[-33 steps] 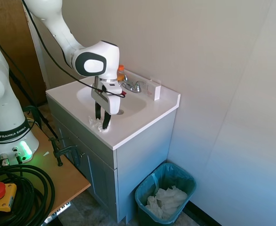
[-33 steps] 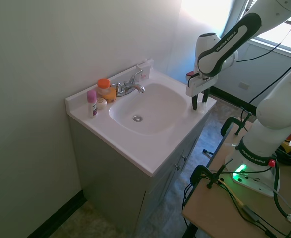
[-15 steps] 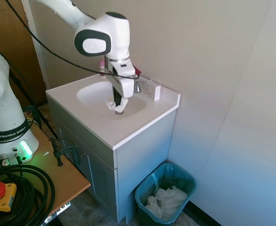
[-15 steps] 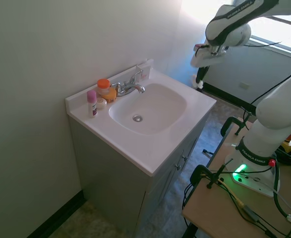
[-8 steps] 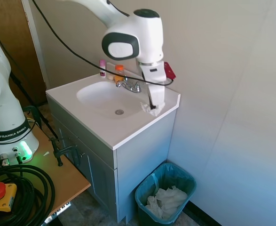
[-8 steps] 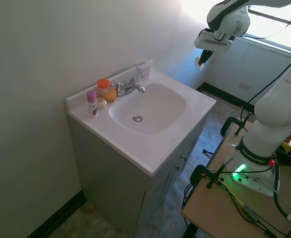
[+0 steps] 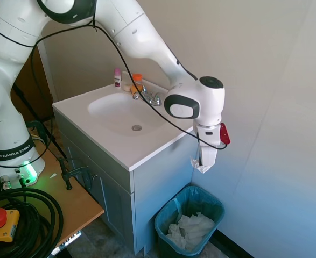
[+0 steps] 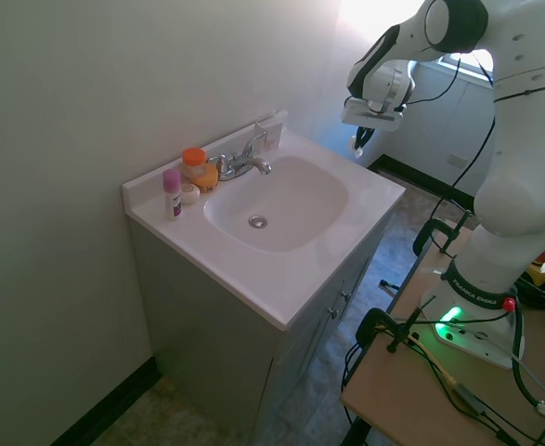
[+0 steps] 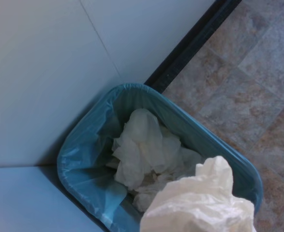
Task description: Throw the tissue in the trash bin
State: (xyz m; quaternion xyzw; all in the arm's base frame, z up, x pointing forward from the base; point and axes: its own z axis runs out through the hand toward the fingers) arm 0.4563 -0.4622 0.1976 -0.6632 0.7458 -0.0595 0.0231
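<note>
The only writing we can read is "FRANKA EMIKA" on the base of the arm; the labels on the small bottles are too small to make out.

Our gripper (image 7: 203,163) hangs past the right end of the white vanity (image 7: 147,148), fingers pointing down and closed on the tissue (image 7: 202,166), which bulges out as a crumpled white wad just under the fingertips. In the wrist view the tissue (image 9: 200,203) fills the lower right corner (soft, out of focus).

Directly below it stands the trash bin (image 7: 166,219), lined with a teal bag, on the floor in the corner beside the vanity cabinet. The tissue is well above the rim and apart from it. A heap of white crumpled paper (image 7: 191,229) already lies in the bin.

Up on the vanity we see the sink basin (image 7: 120,110) and chrome faucet (image 7: 149,97), with a pink-capped bottle (image 7: 117,77) and an orange-capped bottle (image 7: 137,81) behind it, against the wall.
</note>
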